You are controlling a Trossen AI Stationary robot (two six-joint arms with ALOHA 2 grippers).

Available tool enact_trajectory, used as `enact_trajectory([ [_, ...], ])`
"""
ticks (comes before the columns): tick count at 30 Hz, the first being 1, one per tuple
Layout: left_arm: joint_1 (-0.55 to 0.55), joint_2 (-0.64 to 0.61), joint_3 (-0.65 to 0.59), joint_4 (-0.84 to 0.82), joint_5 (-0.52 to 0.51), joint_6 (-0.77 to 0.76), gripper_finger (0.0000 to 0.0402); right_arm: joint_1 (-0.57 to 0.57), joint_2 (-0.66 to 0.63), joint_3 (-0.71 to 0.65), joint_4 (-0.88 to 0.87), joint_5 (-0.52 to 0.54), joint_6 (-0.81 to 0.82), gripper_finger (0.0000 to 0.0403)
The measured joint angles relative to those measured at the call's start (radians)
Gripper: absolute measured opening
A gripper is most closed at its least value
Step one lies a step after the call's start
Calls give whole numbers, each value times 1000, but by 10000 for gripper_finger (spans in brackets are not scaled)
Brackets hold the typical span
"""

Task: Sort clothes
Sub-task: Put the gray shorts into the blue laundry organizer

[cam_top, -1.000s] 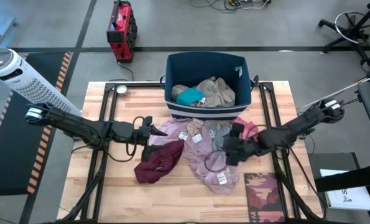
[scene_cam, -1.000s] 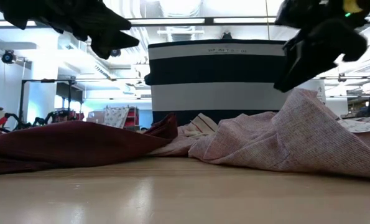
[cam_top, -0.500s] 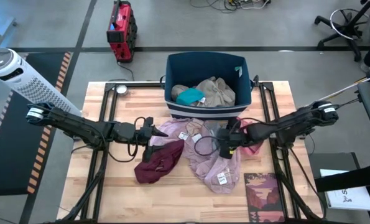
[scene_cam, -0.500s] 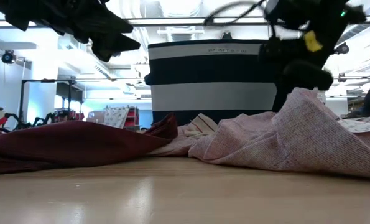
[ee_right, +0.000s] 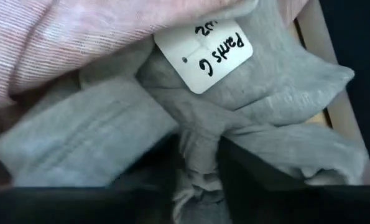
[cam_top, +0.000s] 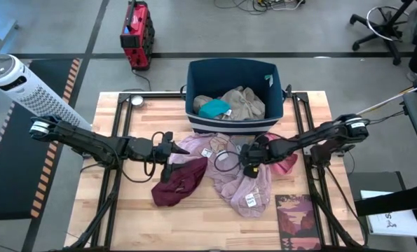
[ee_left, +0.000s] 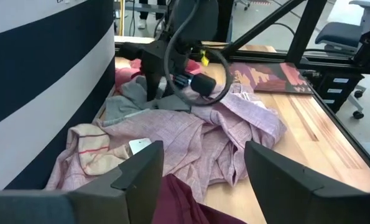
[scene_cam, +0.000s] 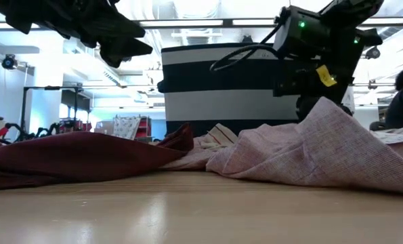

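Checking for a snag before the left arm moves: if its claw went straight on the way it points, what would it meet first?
Probably the mauve-pink garment just ahead of the open left claw, with the right claw farther along that line; depth is uncertain.

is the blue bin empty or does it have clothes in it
Not empty: the bin holds a tan garment and a teal one.

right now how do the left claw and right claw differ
The left claw hangs open above the maroon garment, holding nothing; the right claw is down in the pile, its fingers pinching a fold of the grey garment. The left claw sits at the pile's edge; the right claw sits over its middle, in front of the bin. Both point toward the pile.
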Motion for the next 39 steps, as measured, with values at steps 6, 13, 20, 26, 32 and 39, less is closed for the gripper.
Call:
enact_trajectory([
  [6, 0, 0, 0, 0, 0, 0, 201, 31, -122, 13, -1, -19, 13, 16],
  [13, 0, 0, 0, 0, 0, -3, 196, 85, -269, 82, -14, -13, 1, 4],
  [20, 0, 0, 0, 0, 0, -3, 203, 152, -332, 204, -107, 62, -38, 3],
  [26, 0, 0, 0, 0, 0, -3, 210, 196, -330, 348, -146, 148, -117, 3],
  [32, 0, 0, 0, 0, 0, -4, 217, 197, -325, 486, -149, 245, -248, 3],
  [39, -1, 0, 0, 0, 1, -4, 217, 166, -325, 614, -90, 457, -456, 2],
])
